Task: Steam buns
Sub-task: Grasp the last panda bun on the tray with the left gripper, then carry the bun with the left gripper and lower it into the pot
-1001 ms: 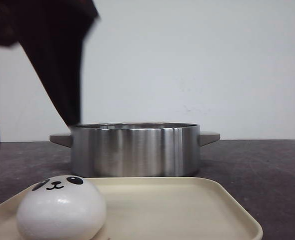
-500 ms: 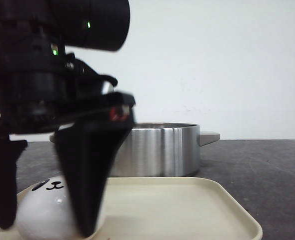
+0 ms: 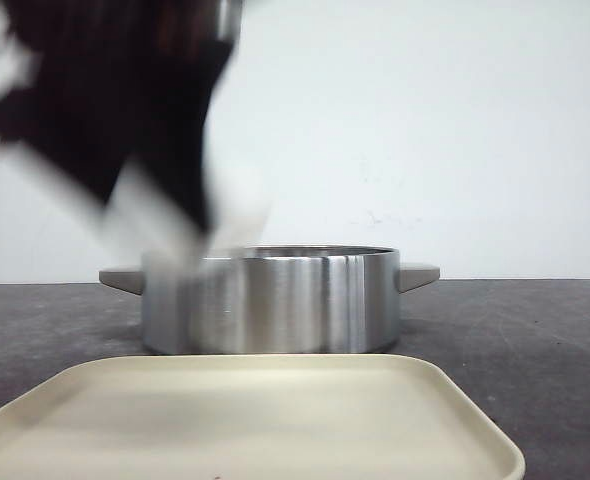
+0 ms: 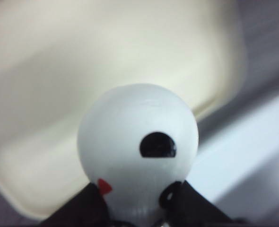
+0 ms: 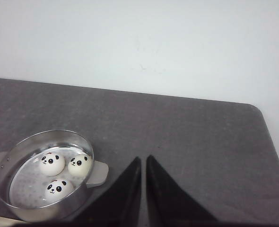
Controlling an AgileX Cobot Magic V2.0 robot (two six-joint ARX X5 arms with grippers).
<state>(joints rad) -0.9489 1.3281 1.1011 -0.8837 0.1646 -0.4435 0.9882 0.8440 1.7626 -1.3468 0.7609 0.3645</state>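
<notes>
Buns: one (image 4: 137,151) sits clamped between the left gripper (image 4: 135,208) fingers, lifted clear above the cream tray (image 4: 45,94). Left arm (image 3: 125,100) appears in the front view as a dark motion-blurred mass, raised at upper left above the steel pot (image 3: 271,300); pose details unreadable through blur. Right gripper (image 5: 143,189) hangs high over the dark table (image 5: 187,132), fingers pressed nearly together, nothing between them. No legible writing or brand anywhere.

Held bun: glossy white dome, one black oval eye visible, a small red mark near one finger. Three more buns (image 5: 59,175) lie inside the pot on its smooth floor, panda faces up, grouped close together. Tray in front view holds nothing.
</notes>
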